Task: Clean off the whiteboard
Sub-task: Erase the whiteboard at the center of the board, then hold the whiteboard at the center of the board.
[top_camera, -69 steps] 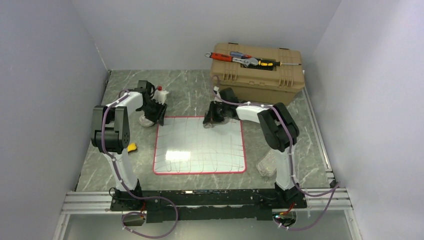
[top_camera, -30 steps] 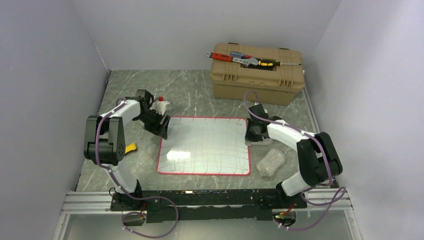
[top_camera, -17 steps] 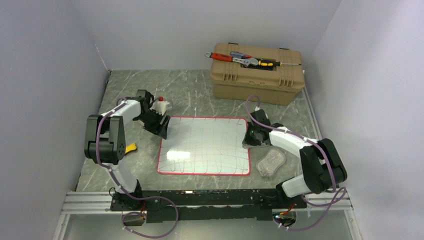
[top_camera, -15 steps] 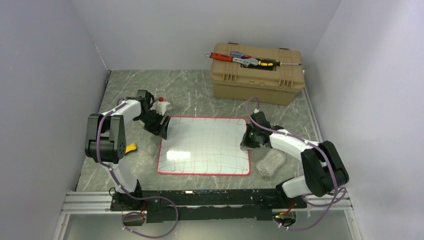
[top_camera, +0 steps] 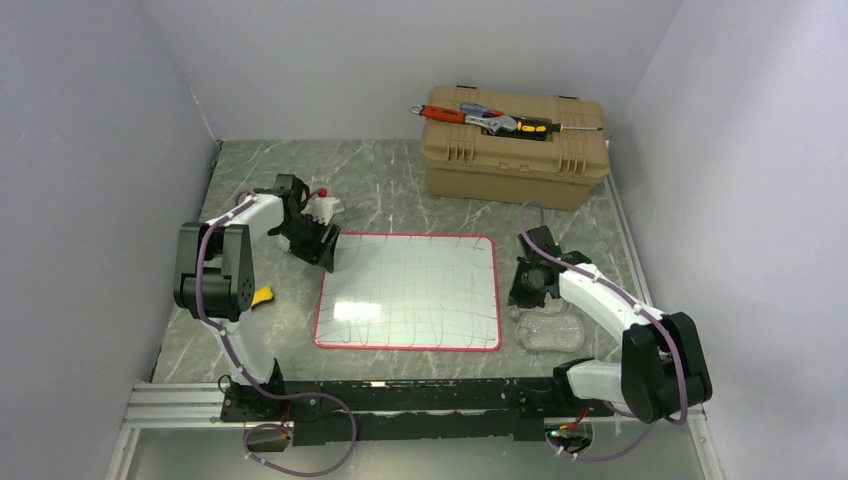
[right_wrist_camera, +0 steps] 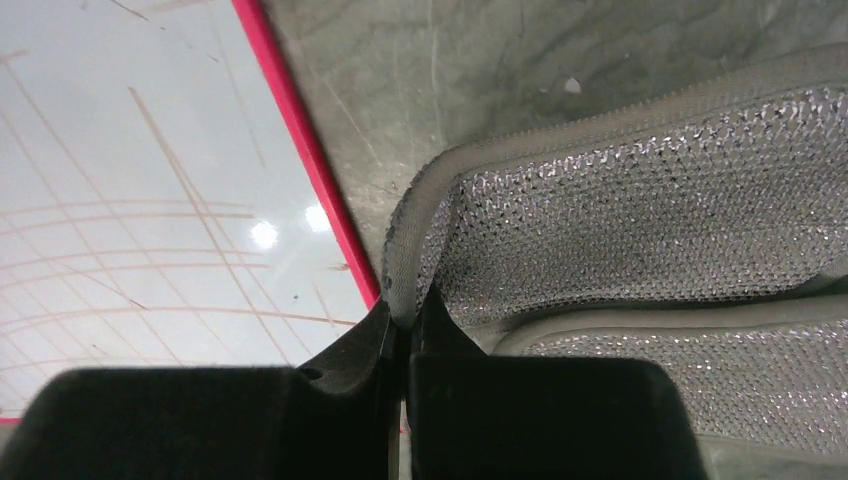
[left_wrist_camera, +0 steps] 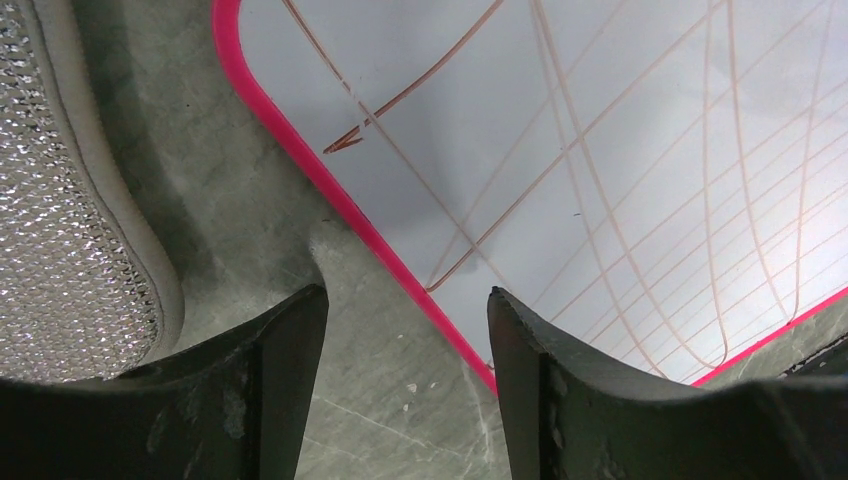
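Top external view: whiteboard [top_camera: 408, 300], flat on the grey marbled table [top_camera: 400, 185], centred between the two arms. It is rectangular and glossy white, with a thin red rim and rounded corners, and is crossed by a grid of thin brownish pen lines.

Left gripper [top_camera: 325, 252]: set at the board's far left corner, jaws spread wide with nothing between them. Its dark, scuffed fingers [left_wrist_camera: 285, 400] are seen in the left wrist view above the curve of the rim.

Pad [left_wrist_camera: 70, 200]: silvery mesh with a pale hem, seen on the table just left of that corner.

Right gripper [top_camera: 527, 295]: placed just beside the board's right edge, jaws pinched tight on the hem of the cloth [right_wrist_camera: 650, 170]. The cloth is a glittering mesh with a thick rolled border, lying off the board.

Toolbox [top_camera: 515, 150]: tan ribbed plastic, at the far right, with hand tools [top_camera: 490, 118] laid on its lid.
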